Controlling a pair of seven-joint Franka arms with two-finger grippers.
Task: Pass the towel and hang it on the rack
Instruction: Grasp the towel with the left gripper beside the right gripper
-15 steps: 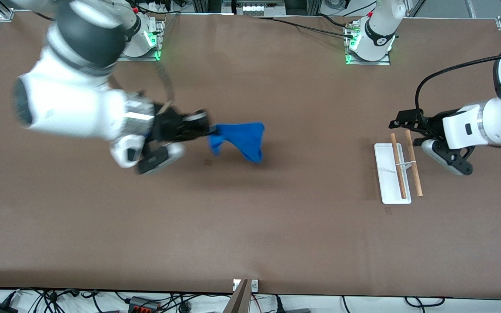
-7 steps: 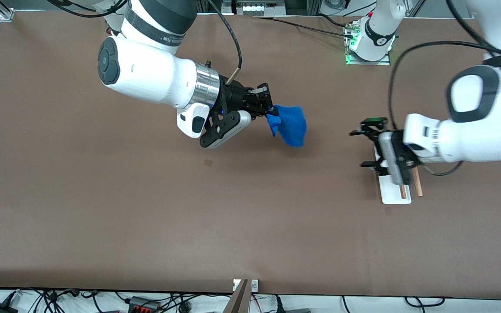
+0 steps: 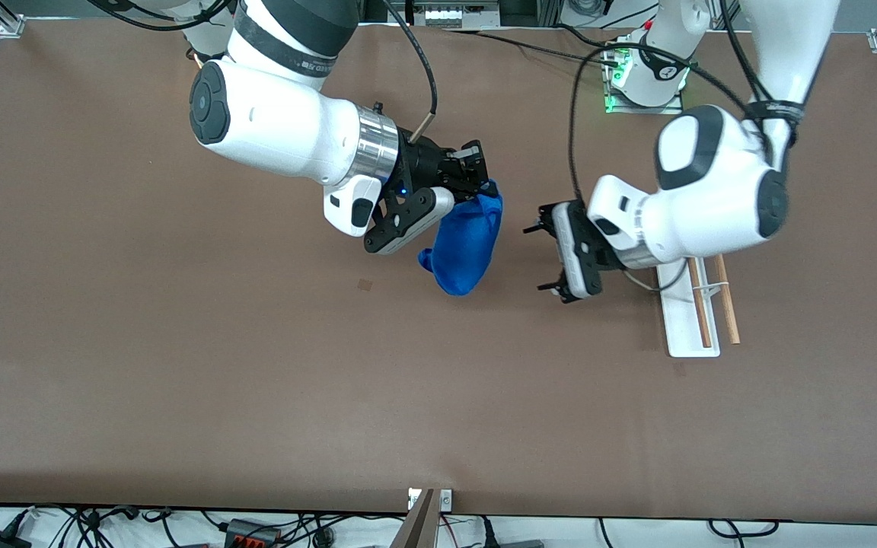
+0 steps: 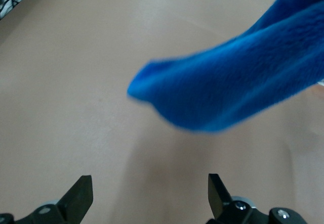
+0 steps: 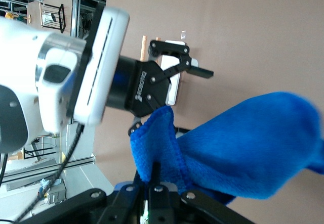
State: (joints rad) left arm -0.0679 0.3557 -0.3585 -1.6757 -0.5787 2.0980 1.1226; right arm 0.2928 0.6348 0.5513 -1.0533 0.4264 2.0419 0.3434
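The blue towel (image 3: 466, 245) hangs from my right gripper (image 3: 486, 187), which is shut on its top corner over the middle of the table. In the right wrist view the towel (image 5: 243, 148) bunches over the shut gripper (image 5: 154, 177). My left gripper (image 3: 544, 259) is open and empty, level with the towel and a short gap from it, toward the left arm's end. In the left wrist view the towel (image 4: 238, 90) hangs ahead of the open gripper (image 4: 149, 196), not between the fingertips (image 4: 81, 196). The rack (image 3: 680, 316), with two wooden rods (image 3: 726, 298), stands on the table beside the left arm.
The left arm's forearm (image 3: 701, 194) hangs over the rack's end nearest the robot bases. The left gripper (image 5: 169, 75) and the rack's white base (image 5: 173, 90) show in the right wrist view. Bare brown table (image 3: 256, 365) lies all around.
My right arm has carried the towel toward the table's middle, and the towel now hangs down. My left gripper has moved from over the rack to close beside the towel.
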